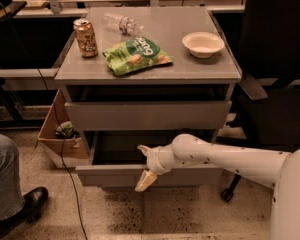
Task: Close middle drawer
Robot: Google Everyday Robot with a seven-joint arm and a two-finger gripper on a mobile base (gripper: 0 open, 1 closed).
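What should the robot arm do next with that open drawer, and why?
Probably push the gripper straight in toward the cabinet. The middle drawer sticks out well past the upper drawer, so its tray shows. The gripper sits at the drawer's front, near the middle, with its fingers apart, so a steady push should slide it shut.

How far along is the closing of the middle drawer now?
Nothing looks done yet: the middle drawer stands pulled far out, its tray showing. In hand: the gripper is at its front edge, fingers open. Left: pushing it fully in.
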